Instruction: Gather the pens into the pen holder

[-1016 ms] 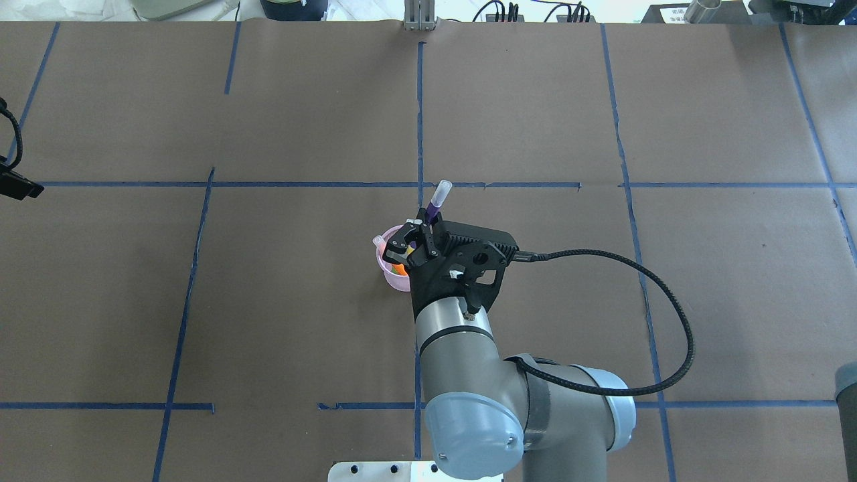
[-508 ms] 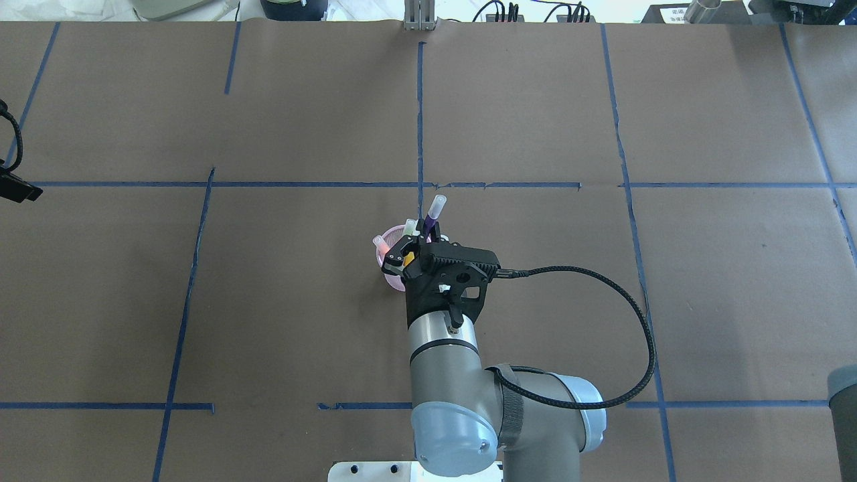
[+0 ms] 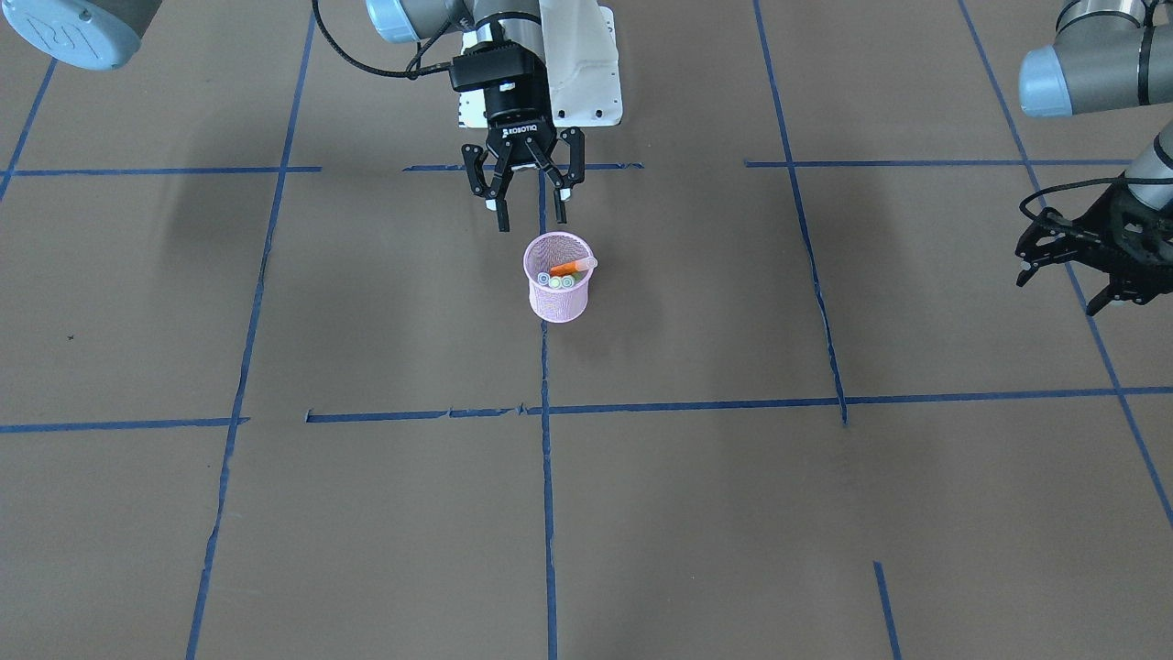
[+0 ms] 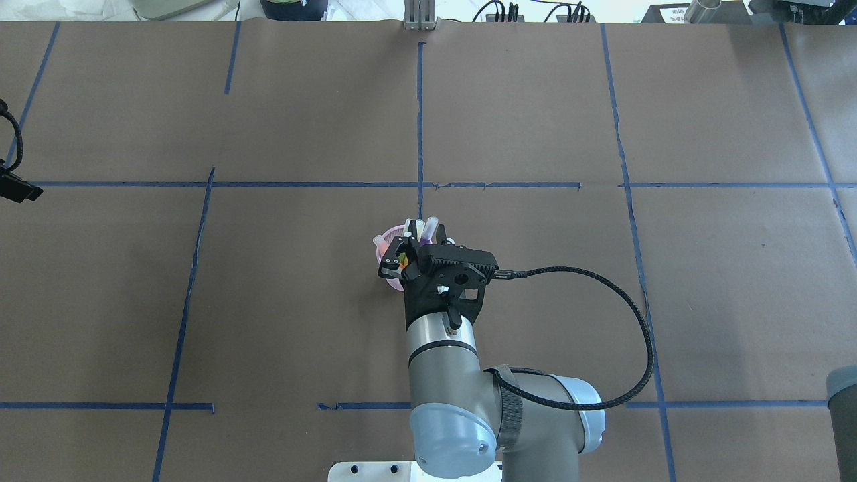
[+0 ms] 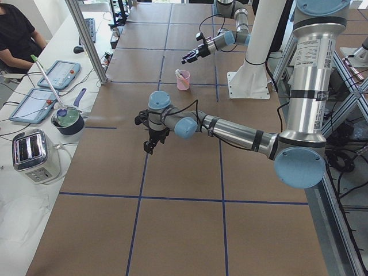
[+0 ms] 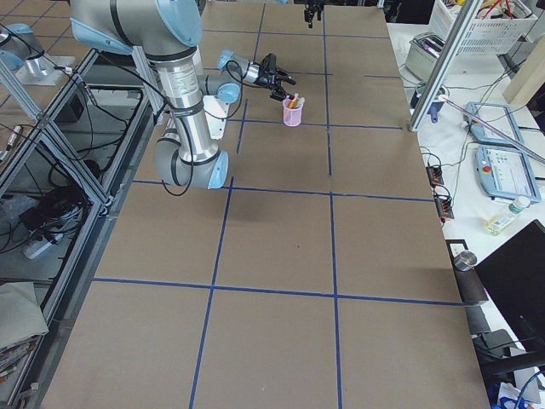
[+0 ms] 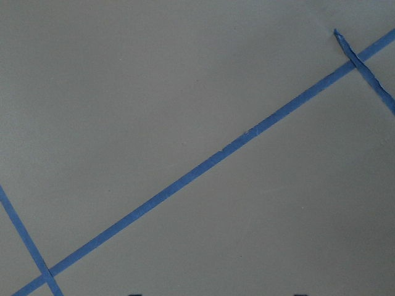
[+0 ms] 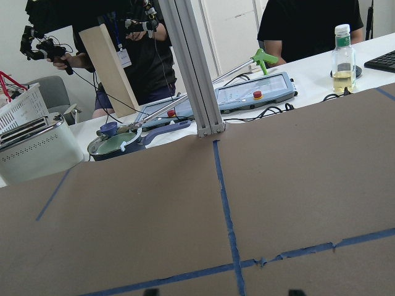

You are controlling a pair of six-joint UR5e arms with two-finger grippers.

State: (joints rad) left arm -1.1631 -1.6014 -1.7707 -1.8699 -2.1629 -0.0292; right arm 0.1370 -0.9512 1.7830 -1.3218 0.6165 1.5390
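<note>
The pink mesh pen holder stands upright near the table's middle. Several pens stand in it: an orange one, pale caps, and a purple one leaning at the far rim. My right gripper is open and empty, just above the holder on the robot's side; in the overhead view it covers part of the holder. My left gripper is open and empty, hovering far off toward the table's left end.
Blue tape lines divide the brown paper-covered table. A toaster, a pot and tablets lie on the side bench. An aluminium post stands at the table's far edge. People sit beyond it.
The purple pen has left the right gripper and dropped down into the holder. The right gripper has opened and drawn back a little toward the robot. The left arm has not moved.
</note>
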